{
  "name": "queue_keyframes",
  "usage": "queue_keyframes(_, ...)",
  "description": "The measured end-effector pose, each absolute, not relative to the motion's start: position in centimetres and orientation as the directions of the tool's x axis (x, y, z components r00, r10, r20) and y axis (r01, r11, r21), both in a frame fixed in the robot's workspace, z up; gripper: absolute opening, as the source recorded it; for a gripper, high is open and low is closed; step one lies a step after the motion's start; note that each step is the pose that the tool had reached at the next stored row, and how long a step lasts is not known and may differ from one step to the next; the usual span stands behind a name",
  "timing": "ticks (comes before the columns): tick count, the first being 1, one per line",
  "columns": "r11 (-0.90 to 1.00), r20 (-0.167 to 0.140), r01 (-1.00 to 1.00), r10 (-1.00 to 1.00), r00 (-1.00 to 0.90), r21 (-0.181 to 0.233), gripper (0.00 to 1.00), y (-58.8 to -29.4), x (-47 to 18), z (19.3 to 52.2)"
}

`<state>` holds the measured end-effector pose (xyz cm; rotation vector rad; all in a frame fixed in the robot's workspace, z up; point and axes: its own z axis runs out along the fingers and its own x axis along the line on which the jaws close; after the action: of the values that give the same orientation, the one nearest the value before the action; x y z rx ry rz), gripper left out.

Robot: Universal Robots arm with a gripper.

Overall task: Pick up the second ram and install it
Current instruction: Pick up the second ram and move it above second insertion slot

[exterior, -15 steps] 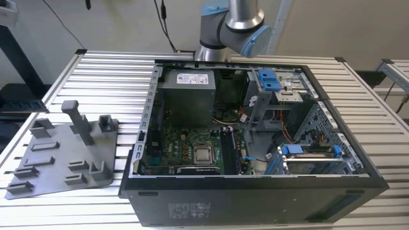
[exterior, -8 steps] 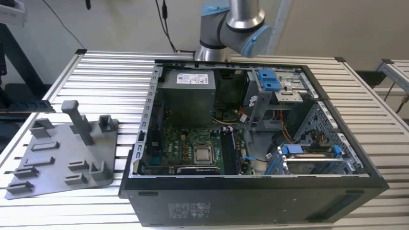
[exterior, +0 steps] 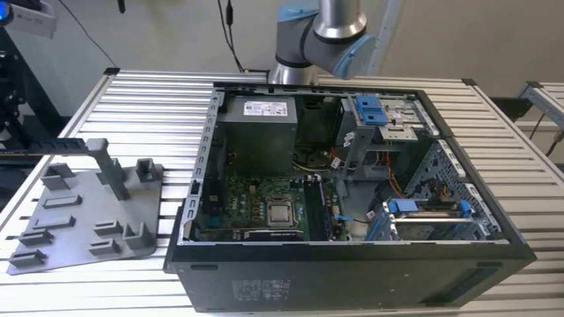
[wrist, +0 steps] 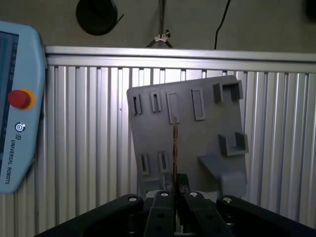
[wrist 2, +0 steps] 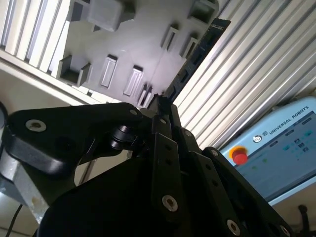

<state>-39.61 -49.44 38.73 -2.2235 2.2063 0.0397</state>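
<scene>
Now the second ram (wrist 2: 196, 52), likely light and easy to snap, is being pinched near its middle by the jaws, over the tray (wrist 2: 129, 43).

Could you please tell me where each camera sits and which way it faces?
Exterior view: off the arm, raised, looking down on the open black computer case and grey plastic holder tray on the slatted metal table; a grey-and-blue arm joint shows behind.
First wrist view: on the arm, looking along the black gripper at the tray; the slim dark second ram shows edge-on.
Second wrist view: on the arm, obliquely past the gripper; the ram's flat face shows.
Both wrist views share gripper, ram, tray and pale blue teach pendant.
</scene>
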Motion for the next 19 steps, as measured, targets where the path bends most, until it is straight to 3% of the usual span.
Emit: queue_keyframes(19, -0.008, -0.026, -1.0, -1.0, 0.008, 0.011, 0.14, -49.4, -33.5, 38.7)
